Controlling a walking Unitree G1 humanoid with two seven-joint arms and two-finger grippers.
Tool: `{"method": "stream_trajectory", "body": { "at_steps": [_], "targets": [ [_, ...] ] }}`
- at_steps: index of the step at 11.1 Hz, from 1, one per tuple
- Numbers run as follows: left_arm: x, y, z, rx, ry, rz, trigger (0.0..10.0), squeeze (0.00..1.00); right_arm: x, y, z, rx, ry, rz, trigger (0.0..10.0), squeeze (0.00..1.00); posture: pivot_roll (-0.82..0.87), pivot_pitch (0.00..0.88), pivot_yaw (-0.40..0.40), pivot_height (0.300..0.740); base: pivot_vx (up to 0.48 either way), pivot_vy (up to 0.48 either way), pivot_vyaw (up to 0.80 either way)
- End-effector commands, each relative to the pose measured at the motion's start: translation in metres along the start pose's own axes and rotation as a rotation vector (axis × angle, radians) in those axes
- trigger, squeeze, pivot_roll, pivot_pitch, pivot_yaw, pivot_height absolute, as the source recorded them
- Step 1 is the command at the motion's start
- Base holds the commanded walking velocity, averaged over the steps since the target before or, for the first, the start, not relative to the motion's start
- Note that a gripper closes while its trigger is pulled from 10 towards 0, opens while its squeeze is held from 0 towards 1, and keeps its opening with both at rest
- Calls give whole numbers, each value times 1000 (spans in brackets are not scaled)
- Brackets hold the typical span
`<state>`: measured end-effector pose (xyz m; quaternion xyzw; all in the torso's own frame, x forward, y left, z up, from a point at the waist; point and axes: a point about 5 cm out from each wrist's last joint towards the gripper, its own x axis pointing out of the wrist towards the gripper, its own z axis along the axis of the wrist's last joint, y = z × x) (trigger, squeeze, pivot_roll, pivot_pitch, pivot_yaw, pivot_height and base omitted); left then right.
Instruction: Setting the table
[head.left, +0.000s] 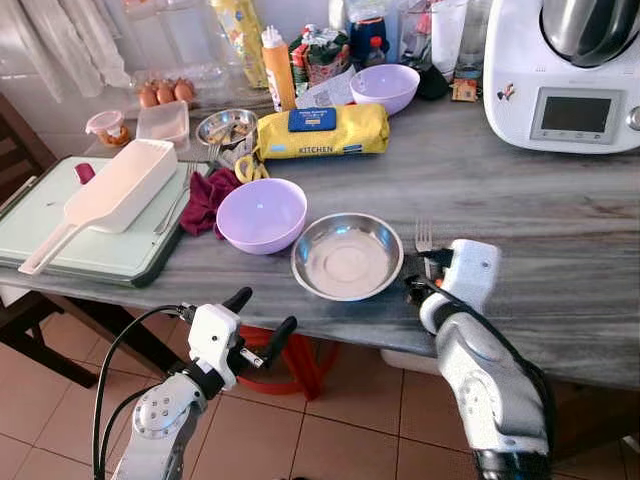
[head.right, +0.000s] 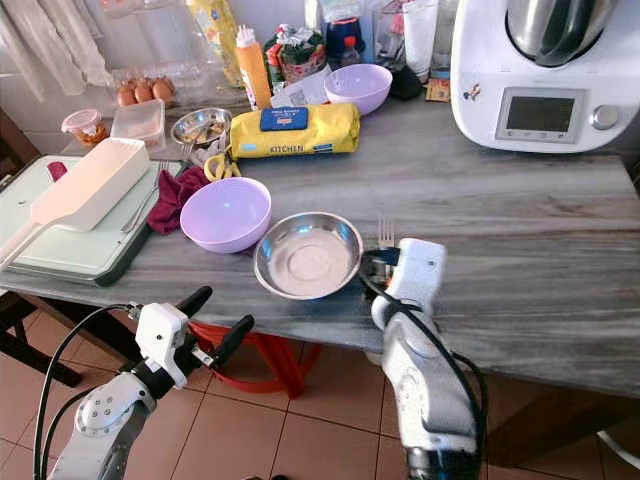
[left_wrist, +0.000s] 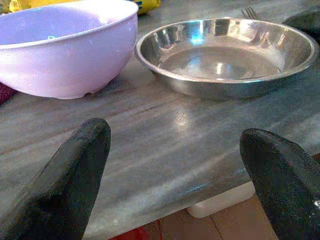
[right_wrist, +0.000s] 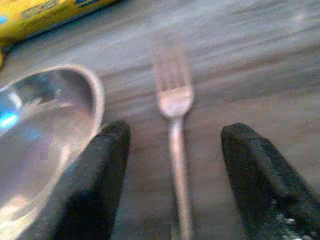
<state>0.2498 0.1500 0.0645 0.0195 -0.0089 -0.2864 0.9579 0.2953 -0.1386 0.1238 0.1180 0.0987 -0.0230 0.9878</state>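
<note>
The right pincer (right_wrist: 172, 175) is open, and its two black fingers (right_wrist: 95, 180) stand on either side of the thin silver metal fork (right_wrist: 175, 125), which lies flat on the grey streaked tabletop (head.left: 520, 210). From this pincer the fork points toward 12 o'clock: its long axis runs along the pincer's own direction, tines far, handle near (the handle passes between the fingers). The fork lies just beside the shallow round steel dish (head.left: 347, 256), at the dish's 3 o'clock. The right arm is clearly the nearer one. I judge that the fork is either just laid down or about to be gripped; the pictures cannot decide this.

The left pincer (head.left: 258, 320) is also open and holds nothing; it is held just off the tabletop edge, at about 7 o'clock from the dish. The lilac plastic bowl (head.left: 261, 214) stands at the dish's 9 o'clock, very close.

In the head views the right wrist covers most of the fork, and the right wrist view is blurred, so contact between fingers and handle is hard to make out.
</note>
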Motion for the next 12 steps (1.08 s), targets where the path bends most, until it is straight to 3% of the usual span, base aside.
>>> {"method": "stream_trajectory", "body": {
  "at_steps": [1, 4, 9, 12],
  "targets": [
    [-3, 3, -2, 20, 16, 9, 10000, 0, -3, -3, 2, 9, -19, -24, 10000, 1000, -84, 102, 141, 740, 0, 0, 0],
    [-2, 3, -3, 21, 13, 4, 10000, 0, -7, -2, 13, -29, -79, -22, 10000, 1000, -86, 102, 146, 740, 0, 0, 0],
    [2, 4, -1, 6, -14, 7, 10000, 0, -24, 10, 50, -159, -379, 59, 10000, 1000, -91, 104, 141, 740, 0, 0, 0],
    [0, -5, 8, -84, -75, -98, 10000, 0, -29, -7, 39, -184, -344, 32, 10000, 1000, -90, 104, 138, 740, 0, 0, 0]
  ]
}}
